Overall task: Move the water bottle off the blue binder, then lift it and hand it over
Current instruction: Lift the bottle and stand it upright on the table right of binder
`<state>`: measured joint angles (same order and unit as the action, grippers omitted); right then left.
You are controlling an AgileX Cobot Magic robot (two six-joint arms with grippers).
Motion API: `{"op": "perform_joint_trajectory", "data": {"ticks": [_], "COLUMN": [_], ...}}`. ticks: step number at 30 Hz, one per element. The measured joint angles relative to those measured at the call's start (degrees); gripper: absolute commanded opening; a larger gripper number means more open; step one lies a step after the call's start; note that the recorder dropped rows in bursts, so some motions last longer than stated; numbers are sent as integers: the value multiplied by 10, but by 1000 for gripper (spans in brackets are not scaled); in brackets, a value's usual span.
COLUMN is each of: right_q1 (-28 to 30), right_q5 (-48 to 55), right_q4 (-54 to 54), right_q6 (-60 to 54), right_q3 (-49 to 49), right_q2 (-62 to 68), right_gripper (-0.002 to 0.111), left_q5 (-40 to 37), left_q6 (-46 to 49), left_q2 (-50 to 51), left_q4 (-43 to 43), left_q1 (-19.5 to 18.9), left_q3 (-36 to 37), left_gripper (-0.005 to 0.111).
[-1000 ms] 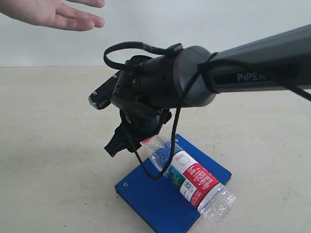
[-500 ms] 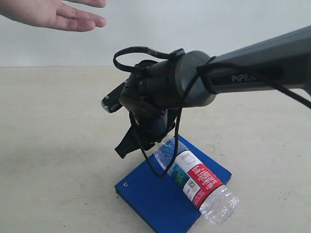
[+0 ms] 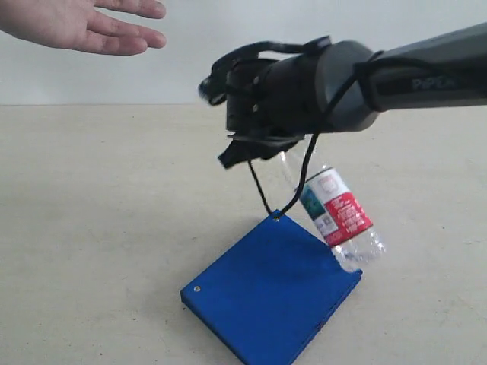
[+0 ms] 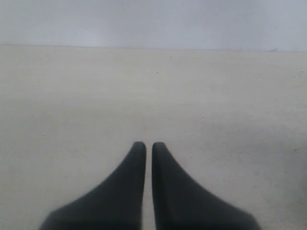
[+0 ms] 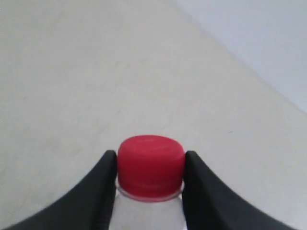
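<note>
Beige tabletop before a pale wall.

1. Human hand [image 3: 84, 26]: open, palm up, fingers extended; up and well apart from the right gripper, on the exterior view's left.
2. Left gripper [image 4: 148, 146]: black fingers drawn nearly together with a thin slit between, nothing held, bare tabletop beneath.
3. Blue binder [image 3: 266, 296]: flat on the table, below the right gripper; silver rivet [image 3: 197, 289] at its near-left corner.
4. Black cable [image 3: 262, 194]: loops down from the right wrist toward the binder's far corner.
5. Right gripper [image 5: 150, 165]: clamped on the water bottle's [image 3: 340, 215] red cap [image 5: 151, 153], one finger on each side.
6. Water bottle: hangs tilted from the right gripper, neck up, base down and away from it, over the binder's right edge; contact with the binder cannot be told.
</note>
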<state>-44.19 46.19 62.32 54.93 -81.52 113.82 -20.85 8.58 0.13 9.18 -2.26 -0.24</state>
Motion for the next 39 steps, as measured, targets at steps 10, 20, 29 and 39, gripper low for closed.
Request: {"op": "perform_joint_trajectory", "data": {"ticks": [10,20,29,39], "right_q1": [59,139,214,230], "right_q5": [-28,-30,-121,-289], "right_q4": [295,365,374,391], "right_q6": [370,581,605,414], "right_q3": [46,130,169,162], "right_q2": [-98,-111,-115,-127], "right_gripper": [0,0,0,46], "left_q5": [0,0,0,0], "left_q6": [0,0,0,0], "left_q2": [0,0,0,0], "left_q4": [0,0,0,0], "left_q1": [0,0,0,0], "left_q3": [0,0,0,0], "left_gripper": [4,4,4,4]}}
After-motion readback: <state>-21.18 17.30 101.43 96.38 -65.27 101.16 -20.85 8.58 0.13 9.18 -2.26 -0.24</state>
